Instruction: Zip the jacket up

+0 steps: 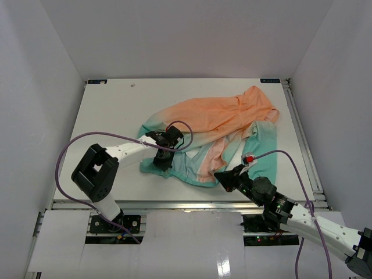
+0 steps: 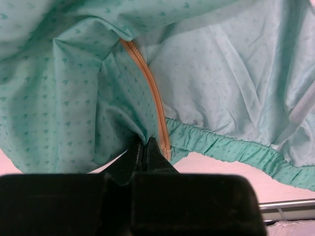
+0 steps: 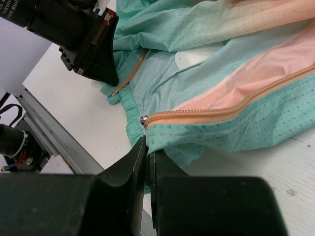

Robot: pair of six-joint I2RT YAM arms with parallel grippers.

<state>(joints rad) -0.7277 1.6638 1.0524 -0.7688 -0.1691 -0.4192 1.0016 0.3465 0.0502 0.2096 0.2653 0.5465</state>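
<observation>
Left pincer (image 2: pixel 144 147) is closed tight on a fold of teal cloth, with no gap showing between its fingers, right beside the lower end of an orange zipper track (image 2: pixel 150 91). Right pincer (image 3: pixel 146 145) is likewise pressed narrow, its tips nipping the teal hem just under the other track's end.

Largest is the white table (image 1: pixel 113 104), walled on three sides. Across its middle and right lies the jacket (image 1: pixel 215 116), crumpled and open at the front. Its orange part spreads toward the far right corner, and its teal part bunches toward the near edge. From above, the left pincer (image 1: pixel 161 163) sits on the teal hem at the garment's left end, left of centre and closer to the near edge than the far one. The right pincer (image 1: pixel 221 176) meets the hem near the middle of the near edge. The two are well apart, with rumpled teal and peach fabric between them.

A purple cable (image 1: pixel 75 148) loops out from the left arm toward the left edge.

In the right wrist view a second zipper track (image 3: pixel 221 114) runs from the right down to a small metal slider (image 3: pixel 143 119) just above the fingertips. The left pincer's black body (image 3: pixel 93 46) shows at the upper left, on the cloth.
</observation>
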